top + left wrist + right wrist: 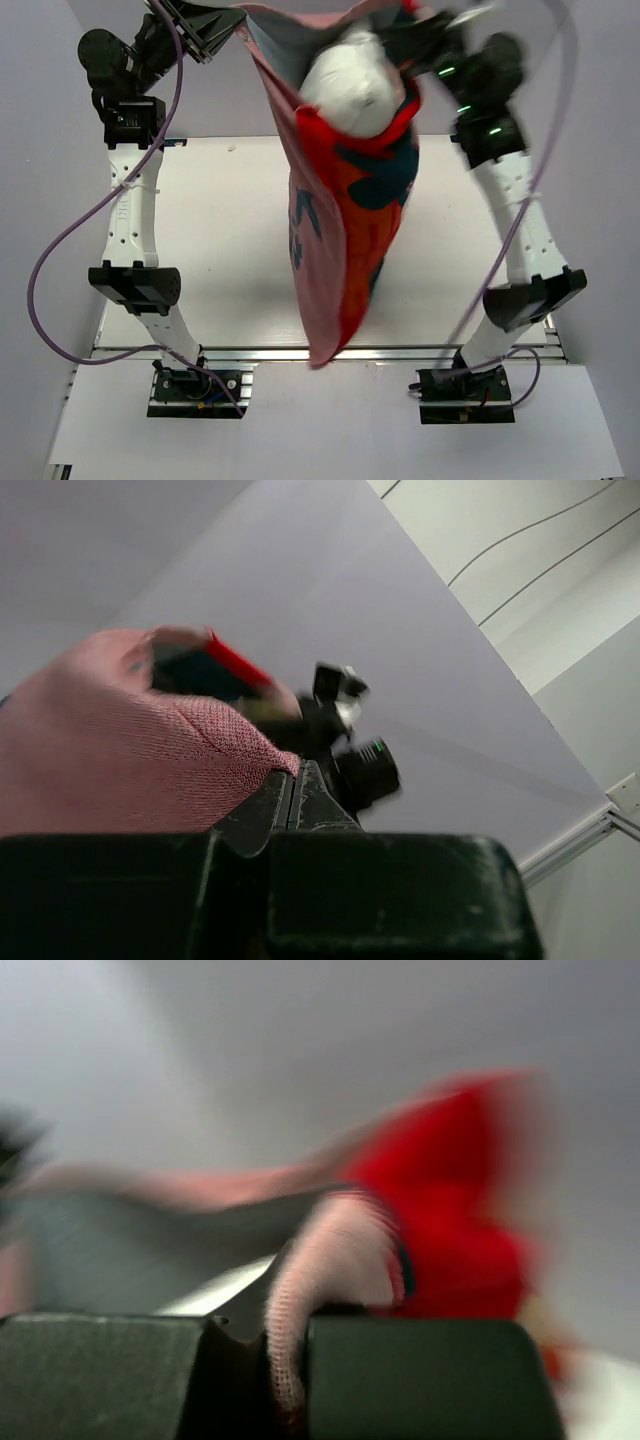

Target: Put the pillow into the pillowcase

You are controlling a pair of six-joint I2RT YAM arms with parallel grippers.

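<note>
The red-orange pillowcase [345,215] with navy patches hangs high above the table, its faded pink side facing left. The white pillow [350,85] bulges out of its open top. My left gripper [232,28] is shut on the case's upper left rim; in the left wrist view the pink fabric [150,770] is pinched at the fingertips [292,780]. My right gripper [418,35] is shut on the upper right rim; in the blurred right wrist view a pink fold [300,1300] runs down between the jaws, with red fabric [450,1220] behind.
The white table [210,250] lies below the hanging case, with a metal rail [250,352] along its near edge. A purple cable [60,240] loops beside the left arm. Grey walls surround the table.
</note>
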